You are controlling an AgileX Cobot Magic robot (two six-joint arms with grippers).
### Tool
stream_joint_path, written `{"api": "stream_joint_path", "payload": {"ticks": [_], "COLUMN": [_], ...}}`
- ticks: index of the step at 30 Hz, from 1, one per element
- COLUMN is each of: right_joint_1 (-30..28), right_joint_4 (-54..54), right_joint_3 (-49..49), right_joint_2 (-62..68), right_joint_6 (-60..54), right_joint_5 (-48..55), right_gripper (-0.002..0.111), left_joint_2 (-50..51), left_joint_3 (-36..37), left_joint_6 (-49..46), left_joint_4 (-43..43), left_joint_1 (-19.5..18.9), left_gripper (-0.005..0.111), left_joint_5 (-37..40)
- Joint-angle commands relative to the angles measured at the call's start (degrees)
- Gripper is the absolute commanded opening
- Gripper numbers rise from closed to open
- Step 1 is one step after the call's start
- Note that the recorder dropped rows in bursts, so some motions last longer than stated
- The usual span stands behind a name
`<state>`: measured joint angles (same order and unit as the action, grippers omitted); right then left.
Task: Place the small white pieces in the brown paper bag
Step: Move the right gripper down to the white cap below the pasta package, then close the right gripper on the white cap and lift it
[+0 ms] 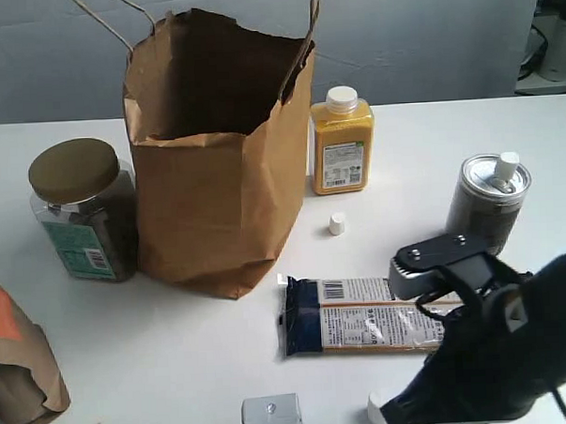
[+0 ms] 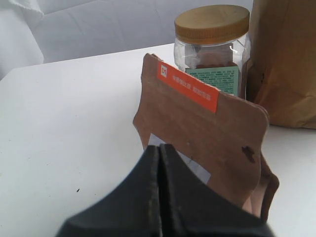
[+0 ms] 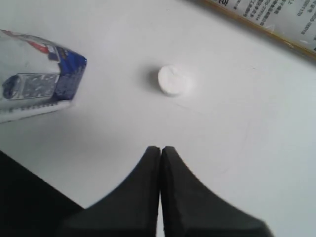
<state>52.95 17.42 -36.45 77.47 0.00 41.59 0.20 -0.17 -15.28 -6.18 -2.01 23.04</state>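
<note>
The right hand (image 3: 160,150) hangs over the desk (image 3: 256,148) with fingers pressed together, holding nothing. It would need to spread before taking the white piece (image 3: 174,80) lying just ahead of its tips. Farther off, a second piece (image 1: 337,224) sits on the desk and a third piece (image 1: 506,167) atop a metal can (image 1: 481,217). Farther still, the brown paper bag (image 1: 216,177) stands upright and open-mouthed, ready for drops — the left hand (image 2: 159,148), also pressed together, idles well apart
</note>
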Motion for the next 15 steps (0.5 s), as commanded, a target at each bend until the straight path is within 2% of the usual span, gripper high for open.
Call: {"api": "stream_joint_path", "payload": {"ticks": [1, 4, 7, 11, 15], "right_joint_1": [3.2, 4.6, 5.7, 5.9, 5.8], "right_joint_4": [-4.7, -6.9, -9.6, -11.6, -13.6], "right_joint_3": [-5.1, -8.5, -11.7, -13.7, -13.7], "right_joint_2": [7.9, 12.7, 16.5, 19.7, 21.9], "right_joint_6": [4.4, 6.3, 9.3, 12.8, 15.2], "right_joint_5": [-0.3, 0.2, 1.5, 1.6, 1.0], "right_gripper": [0.000, 0.001, 0.012, 0.033, 0.044], "left_joint_2": [-0.2, -0.2, -0.2, -0.2, -0.2], "left_joint_3": [0.2, 0.2, 0.2, 0.2, 0.2], "left_joint_6": [0.1, 0.1, 0.1, 0.1, 0.1], "left_joint_4": [-0.5, -0.5, -0.5, -0.5, -0.5], "left_joint_1": [0.2, 0.2, 0.2, 0.2, 0.2], "left_gripper": [0.000, 0.000, 0.000, 0.000, 0.000], "left_joint_5": [-0.4, -0.4, -0.4, -0.4, -0.4]}}
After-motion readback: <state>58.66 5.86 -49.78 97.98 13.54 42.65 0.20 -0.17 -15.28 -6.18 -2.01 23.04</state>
